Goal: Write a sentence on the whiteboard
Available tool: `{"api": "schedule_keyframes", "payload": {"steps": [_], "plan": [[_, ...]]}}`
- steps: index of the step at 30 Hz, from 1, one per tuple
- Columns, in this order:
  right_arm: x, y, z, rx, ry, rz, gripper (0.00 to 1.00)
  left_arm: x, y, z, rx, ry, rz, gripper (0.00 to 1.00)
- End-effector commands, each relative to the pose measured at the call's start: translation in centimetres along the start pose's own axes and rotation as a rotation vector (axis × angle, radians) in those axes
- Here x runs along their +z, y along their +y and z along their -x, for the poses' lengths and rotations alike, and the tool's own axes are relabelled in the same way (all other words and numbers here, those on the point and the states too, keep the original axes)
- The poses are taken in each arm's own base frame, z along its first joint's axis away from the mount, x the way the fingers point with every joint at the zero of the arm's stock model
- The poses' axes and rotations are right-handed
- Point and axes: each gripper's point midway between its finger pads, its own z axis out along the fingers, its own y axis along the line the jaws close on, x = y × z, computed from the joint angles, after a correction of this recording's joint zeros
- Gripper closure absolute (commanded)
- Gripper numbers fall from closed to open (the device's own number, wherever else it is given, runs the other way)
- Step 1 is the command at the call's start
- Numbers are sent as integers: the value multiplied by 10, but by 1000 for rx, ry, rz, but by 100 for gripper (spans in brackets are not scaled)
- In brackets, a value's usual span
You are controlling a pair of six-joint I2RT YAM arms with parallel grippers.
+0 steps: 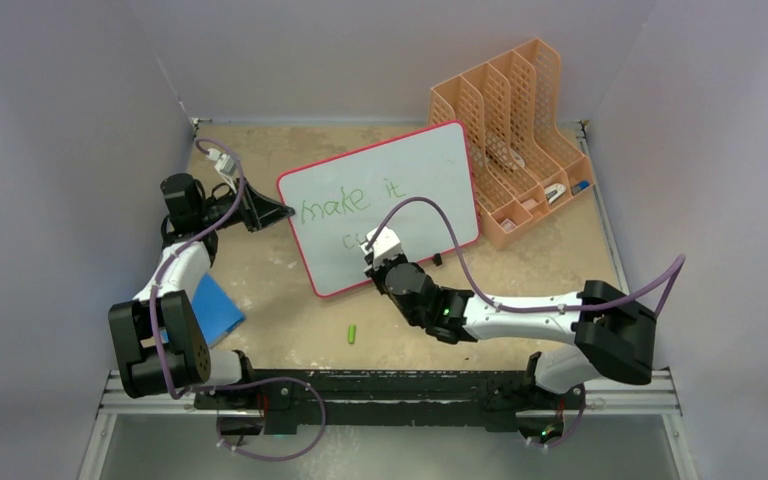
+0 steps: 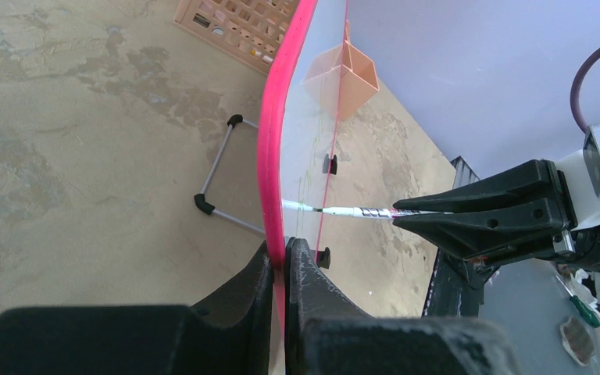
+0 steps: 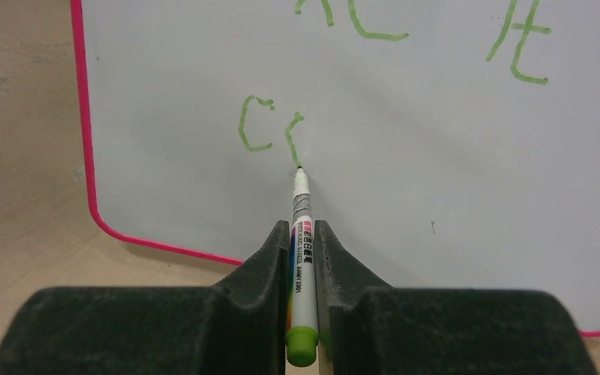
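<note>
Table (image 1: 290,330): tan, mottled, worn surface, walled on three sides. Whiteboard (image 1: 380,205) sits mid-table, propped at a tilt, near edge towards the arms. Behind it a wire stand (image 2: 217,168) with black end caps touches the tabletop. Orange slotted desk organizer (image 1: 510,140) stands at the far right corner, just beside the whiteboard's right edge, small items in its front trays. Blue pad (image 1: 218,305) lies flat at near left, partly hidden under the left arm. Small green cap (image 1: 353,333) lies alone on bare table, near the front edge.
</note>
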Motion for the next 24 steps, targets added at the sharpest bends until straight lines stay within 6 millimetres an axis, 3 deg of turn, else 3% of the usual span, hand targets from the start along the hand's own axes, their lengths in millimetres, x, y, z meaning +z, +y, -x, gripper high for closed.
{"api": "schedule_keyframes", "payload": {"steps": [1, 12, 24], "plan": [[-2, -12, 10, 21, -28, -44, 100, 3, -8, 5, 69, 2, -19, 100], [4, -29, 19, 52, -44, -104, 100, 3, -9, 4, 70, 3, -22, 100], [9, -33, 32, 59, -71, -111, 100, 3, -9, 5, 72, 3, -21, 100]]}}
